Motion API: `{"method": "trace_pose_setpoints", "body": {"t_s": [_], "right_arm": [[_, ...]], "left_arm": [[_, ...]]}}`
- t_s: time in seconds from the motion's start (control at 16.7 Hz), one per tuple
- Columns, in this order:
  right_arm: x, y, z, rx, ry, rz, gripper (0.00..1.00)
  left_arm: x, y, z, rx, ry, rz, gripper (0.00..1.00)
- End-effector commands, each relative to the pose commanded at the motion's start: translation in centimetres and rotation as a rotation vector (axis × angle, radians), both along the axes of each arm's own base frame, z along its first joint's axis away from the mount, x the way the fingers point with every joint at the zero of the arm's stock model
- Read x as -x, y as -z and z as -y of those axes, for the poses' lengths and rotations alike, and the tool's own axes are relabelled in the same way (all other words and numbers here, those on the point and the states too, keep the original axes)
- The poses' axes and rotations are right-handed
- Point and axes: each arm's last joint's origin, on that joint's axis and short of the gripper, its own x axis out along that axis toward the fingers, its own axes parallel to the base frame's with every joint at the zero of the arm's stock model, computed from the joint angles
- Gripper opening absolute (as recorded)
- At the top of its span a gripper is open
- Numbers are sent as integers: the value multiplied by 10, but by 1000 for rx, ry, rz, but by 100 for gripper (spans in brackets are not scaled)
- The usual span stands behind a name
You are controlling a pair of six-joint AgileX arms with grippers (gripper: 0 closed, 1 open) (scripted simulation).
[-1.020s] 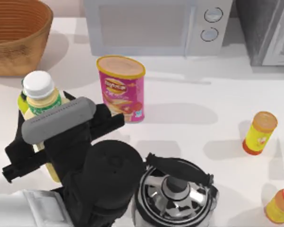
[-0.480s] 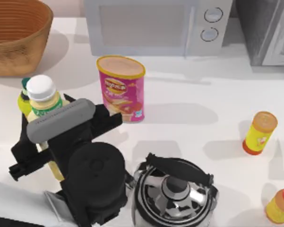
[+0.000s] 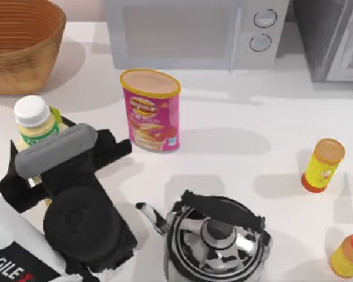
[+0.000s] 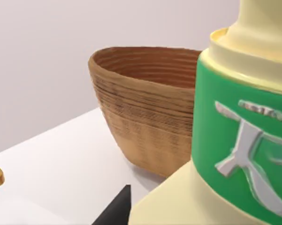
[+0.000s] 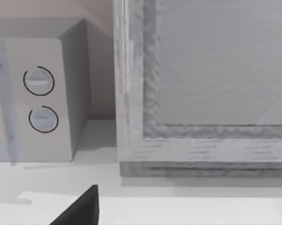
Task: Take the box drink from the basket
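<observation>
Now your left gripper (image 3: 53, 154) is clamped on the box drink (image 3: 32, 126), a cream-yellow container with a green label and a white cap. You hold it upright over the left side of the table (image 3: 235, 153), outside the basket (image 3: 23, 59) and near its front wall. Beside you stand a pink canister (image 3: 151, 111) and a kettle (image 3: 217, 241). Your right gripper (image 5: 80, 208) faces the microwave (image 5: 42, 93); whether it is open, you cannot tell.
</observation>
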Motion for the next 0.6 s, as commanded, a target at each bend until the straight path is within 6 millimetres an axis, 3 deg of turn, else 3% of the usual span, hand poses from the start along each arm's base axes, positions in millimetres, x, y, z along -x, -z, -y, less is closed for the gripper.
{"method": "trace_pose_setpoints", "body": {"t_s": [0.36,0.6], "right_arm": [[0,0,0,0,0,0,100],[0,0,0,0,0,0,100]], "left_arm": [[-1,1,-3,-10,-1,-2,0],[-1,1,-3,-10,-1,-2,30]]}}
